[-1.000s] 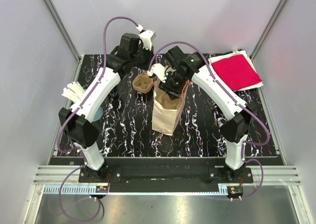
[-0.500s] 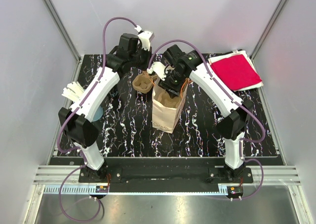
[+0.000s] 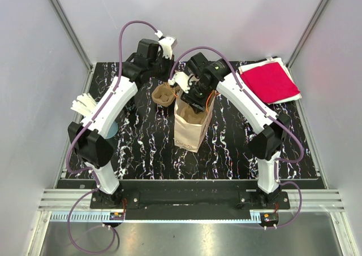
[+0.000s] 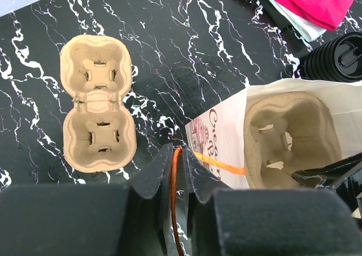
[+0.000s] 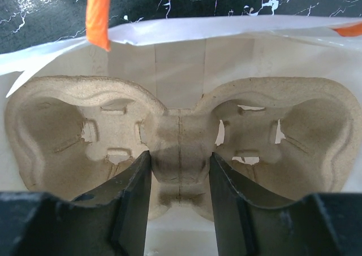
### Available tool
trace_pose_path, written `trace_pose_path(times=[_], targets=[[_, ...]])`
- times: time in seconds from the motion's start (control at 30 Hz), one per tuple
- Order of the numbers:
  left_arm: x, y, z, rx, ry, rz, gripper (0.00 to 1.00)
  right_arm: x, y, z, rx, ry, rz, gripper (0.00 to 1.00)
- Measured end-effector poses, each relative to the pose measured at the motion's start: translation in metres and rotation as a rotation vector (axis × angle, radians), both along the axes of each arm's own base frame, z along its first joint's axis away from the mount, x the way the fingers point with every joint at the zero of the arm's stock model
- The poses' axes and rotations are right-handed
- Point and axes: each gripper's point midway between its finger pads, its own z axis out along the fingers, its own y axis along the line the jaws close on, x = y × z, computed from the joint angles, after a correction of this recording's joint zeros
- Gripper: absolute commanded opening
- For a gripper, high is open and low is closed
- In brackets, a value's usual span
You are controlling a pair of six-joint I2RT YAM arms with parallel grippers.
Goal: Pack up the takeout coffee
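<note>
Swinging its elbow inward since a second ago, the right arm (image 3: 243,100) is reaching into the creased paper bag (image 3: 188,133) standing on the marbled table (image 4: 169,35). Inside, the right hand (image 5: 180,157) is straddling the narrow bridge of the moulded pulp carrier (image 5: 68,120), which is hiding the bag's floor. The left hand (image 4: 177,154) is narrowly pinching the orange handle (image 4: 220,163). A ribbed black lid (image 4: 339,55) is being cut off at the frame edge.

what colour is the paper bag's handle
Orange. The handle shows best in the left wrist view.
</note>
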Motion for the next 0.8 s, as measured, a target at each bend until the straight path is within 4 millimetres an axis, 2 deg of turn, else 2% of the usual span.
trace_pose_path(times=[0.47,0.8], targets=[[0.0001,-0.0001,-0.0013,0.002,0.002,-0.001,0.20,-0.0001,0.0004,-0.0005,0.002,0.002,-0.003,0.61],[0.0002,-0.0012,-0.0027,0.001,0.007,-0.005,0.20,-0.0014,-0.0004,0.0005,0.000,0.006,-0.009,0.63]])
